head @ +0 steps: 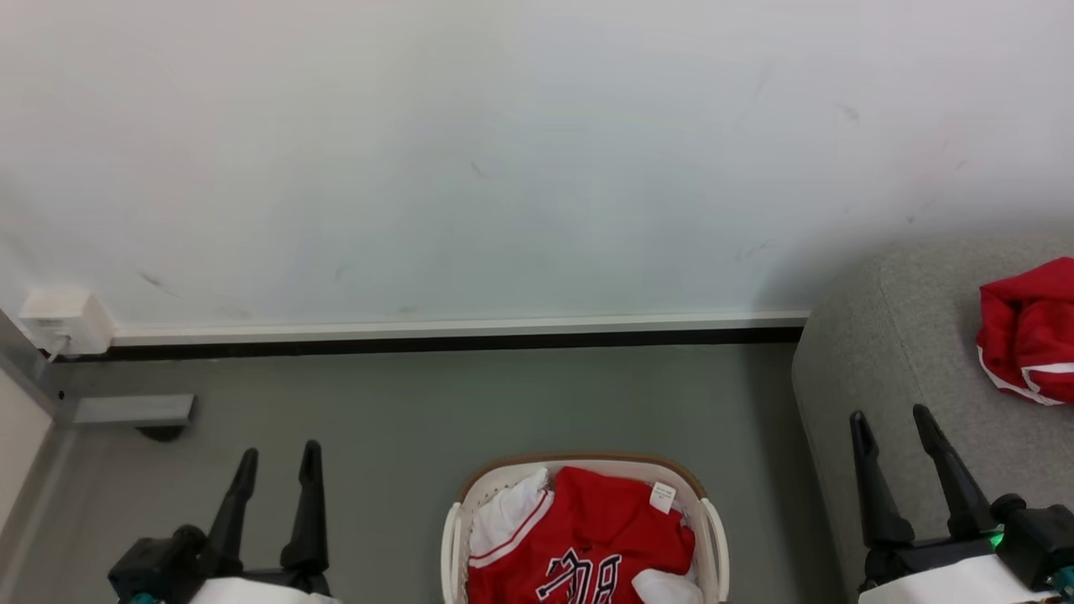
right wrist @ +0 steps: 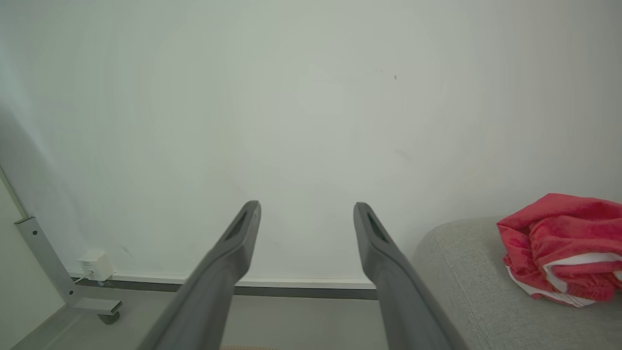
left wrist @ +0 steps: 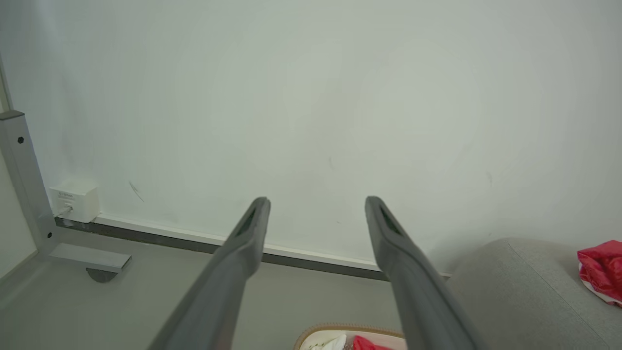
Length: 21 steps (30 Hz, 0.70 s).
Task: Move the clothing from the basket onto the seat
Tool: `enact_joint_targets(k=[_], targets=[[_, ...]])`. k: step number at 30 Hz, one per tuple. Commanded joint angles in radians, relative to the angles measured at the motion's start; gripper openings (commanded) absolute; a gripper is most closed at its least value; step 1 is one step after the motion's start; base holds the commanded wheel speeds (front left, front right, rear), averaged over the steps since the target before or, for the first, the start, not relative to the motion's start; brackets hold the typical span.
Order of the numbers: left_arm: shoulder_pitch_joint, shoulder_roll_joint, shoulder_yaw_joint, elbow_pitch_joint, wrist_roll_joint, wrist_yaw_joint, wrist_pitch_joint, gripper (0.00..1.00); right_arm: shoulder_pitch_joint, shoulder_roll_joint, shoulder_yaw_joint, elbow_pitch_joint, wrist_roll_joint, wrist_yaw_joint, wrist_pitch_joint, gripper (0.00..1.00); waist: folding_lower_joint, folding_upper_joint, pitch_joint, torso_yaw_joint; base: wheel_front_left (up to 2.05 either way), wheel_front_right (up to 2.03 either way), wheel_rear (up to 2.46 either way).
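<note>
End effectors: left gripper (head: 281, 450) and right gripper (head: 888, 413), both with jaws spread wide and empty, fingers raised clear of everything. The former over bare floor (head: 403, 419), the latter over the near edge of the seat (head: 906, 335).

Task's thing: red jersey (head: 587, 528) with dark white-outlined lettering and white neck tag (head: 663, 497), crumpled in the basket (head: 587, 460), between the two grippers at the bottom of the head view. Beside it in the same basket, white fabric (head: 508, 512) edged with a red stripe; separate piece or part of the jersey, not to be told. To the right, a second red garment (head: 1028, 331), white-trimmed, bunched up on the seat.

Step in hand, by judgement: between transfers, one piece lying delivered, next pick not yet begun.

Next move, by judgement: descent toward the basket, closure on a raised fold of the jersey, lift high enough to clear the rim, carry rightward to the seat.

Count: two grippers, two fingers each; one basket; one seat; one garment on the seat; at least one in the basket.

Surroundings: pale wall (head: 503, 168), dark skirting strip (head: 453, 342), white box (head: 63, 321) at the wall's foot, grey metal frame foot (head: 134, 411) at far left.
</note>
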Motion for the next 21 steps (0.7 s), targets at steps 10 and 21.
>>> enact_joint_targets(k=[10,21], targets=[[-0.157,0.004,-0.063,0.028,0.05,-0.007,0.0,1.0,-0.096,-0.005,-0.053,-0.046,-0.029,-0.002,-0.004,1.0,0.0,-0.0001,0.191,-0.055,0.0,0.0,0.0],[-0.366,0.056,-0.218,0.163,0.024,-0.008,0.038,1.0,-0.184,0.031,-0.117,-0.096,-0.047,-0.002,-0.004,1.0,0.0,-0.0001,0.409,-0.111,0.0,0.0,0.0]])
